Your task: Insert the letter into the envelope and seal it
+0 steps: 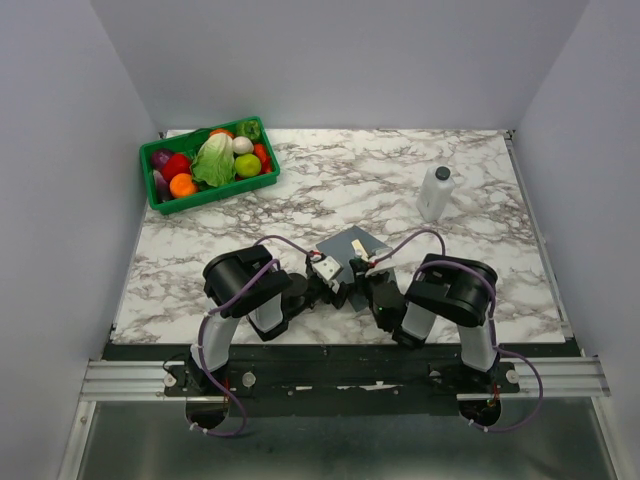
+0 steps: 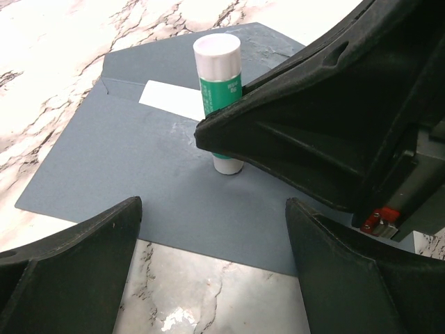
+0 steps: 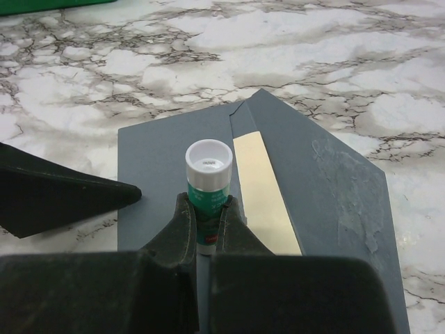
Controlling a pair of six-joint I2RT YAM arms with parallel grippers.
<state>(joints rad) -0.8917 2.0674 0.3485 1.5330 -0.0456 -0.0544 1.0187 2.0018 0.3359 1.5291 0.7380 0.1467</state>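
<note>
- The envelope (image 3: 156,156) lies flat on the marble counter (image 1: 500,285), grey, with its triangular flap folded open and pointing away from the arms.
- The letter (image 3: 263,191) is inside the envelope. Only a narrow cream strip shows along the mouth, where the flap meets the body.
- A glue stick (image 3: 208,163) stands upright on the envelope's body, just beside that strip. It has a white end on top and a green label below.
- The right gripper (image 3: 207,206) is clamped on the glue stick, one finger on each side of the green label, above the envelope's body.
- The left gripper (image 2: 214,209) hovers at the envelope's near edge with its fingers spread wide and nothing between them. Whether they touch the paper I cannot tell.
- A shiny smear (image 3: 348,184) marks the open flap, on the far side of the letter strip from the glue stick. It looks like glue, though the view is not sharp enough to be sure.
- A white bottle (image 1: 436,193) stands beyond the envelope, to its right and well apart from it.
- A green basket (image 1: 212,197) of toy vegetables sits far beyond the envelope on its left, near the counter's back corner.
</note>
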